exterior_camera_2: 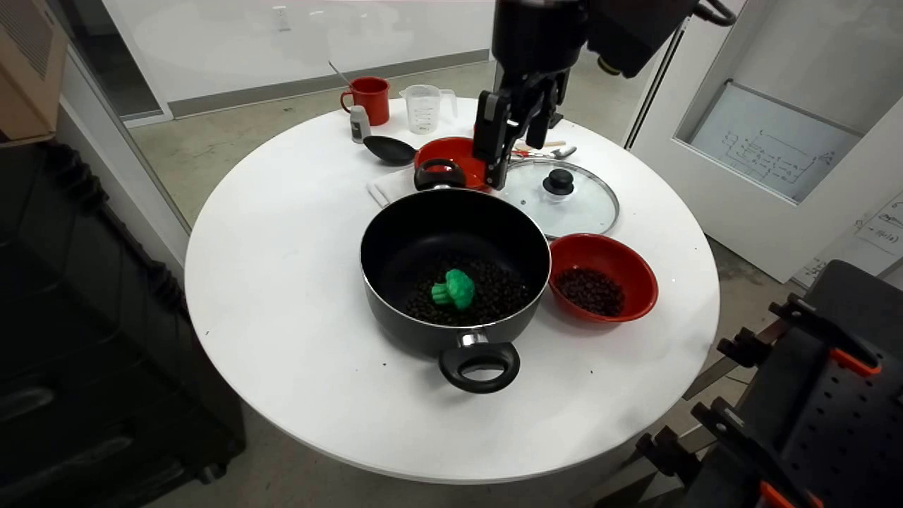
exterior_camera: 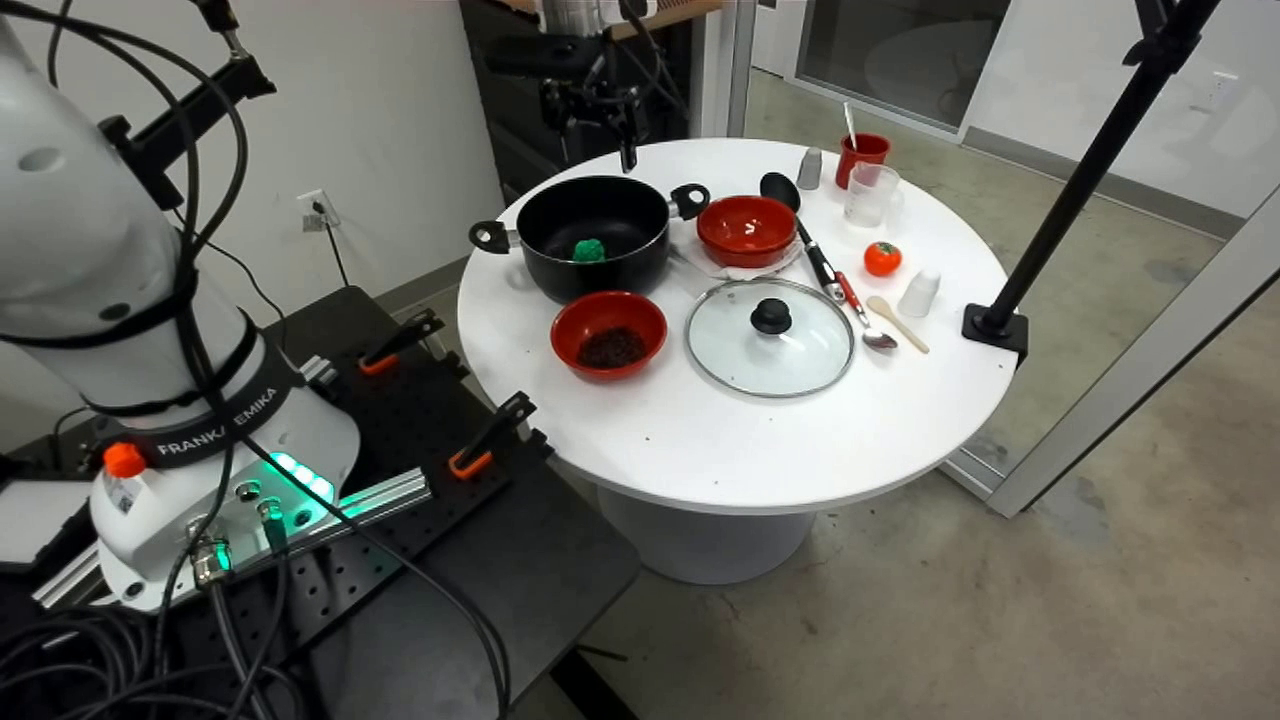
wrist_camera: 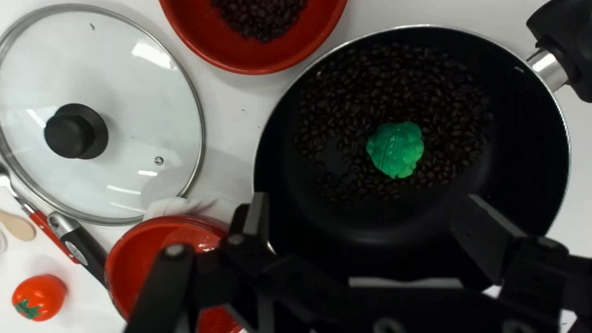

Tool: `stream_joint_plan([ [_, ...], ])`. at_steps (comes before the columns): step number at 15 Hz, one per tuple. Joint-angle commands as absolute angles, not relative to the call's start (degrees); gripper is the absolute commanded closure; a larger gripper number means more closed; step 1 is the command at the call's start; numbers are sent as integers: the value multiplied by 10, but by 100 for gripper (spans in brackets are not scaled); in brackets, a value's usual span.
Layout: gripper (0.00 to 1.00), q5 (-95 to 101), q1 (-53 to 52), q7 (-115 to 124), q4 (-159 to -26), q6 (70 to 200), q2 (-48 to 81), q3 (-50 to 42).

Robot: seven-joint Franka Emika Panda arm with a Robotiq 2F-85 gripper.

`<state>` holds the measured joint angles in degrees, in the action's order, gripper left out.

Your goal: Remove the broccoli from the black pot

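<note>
The toy broccoli [wrist_camera: 395, 149] lay inside the black pot [exterior_camera_2: 402, 328], on a bed of dark beans [wrist_camera: 416, 95] that covered part of the base. Higher up and well apart from it, the fingers [wrist_camera: 483, 236] hung released and spread wide. On the worktop [exterior_camera_2: 296, 339], a glass lid [exterior_camera: 770, 355] lay flat near the pot, while a red bowl [exterior_camera_2: 622, 259] holding similar beans stood just beside the pot.

In exterior view: camera stands high beside my arm base [exterior_camera: 200, 485], angled down across whole white table [exterior_camera: 640, 450]. In exterior view: camera nearer black pot [exterior_camera_2: 405, 331], angled down toward glass lid [exterior_camera_2: 571, 212]. Wrist view: closest, faces down past my gripper [wrist_camera: 367, 217] into black pot. Both exterior views share white table, black pot, glass lid.
</note>
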<state>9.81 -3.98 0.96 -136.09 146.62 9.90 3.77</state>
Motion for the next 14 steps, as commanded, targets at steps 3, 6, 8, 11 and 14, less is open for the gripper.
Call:
stream_joint_plan([
  [3, 0, 142, -87, 53, -1294, 1470, 194, 35],
  [6, 0, 166, -112, 71, -1261, 1460, 240, 26],
  [8, 0, 173, -123, 74, -1240, 1452, 269, 20],
  [11, 0, 169, -127, 58, -1220, 1438, 300, 18],
  [14, 0, 160, -121, 43, -1214, 1425, 318, 21],
])
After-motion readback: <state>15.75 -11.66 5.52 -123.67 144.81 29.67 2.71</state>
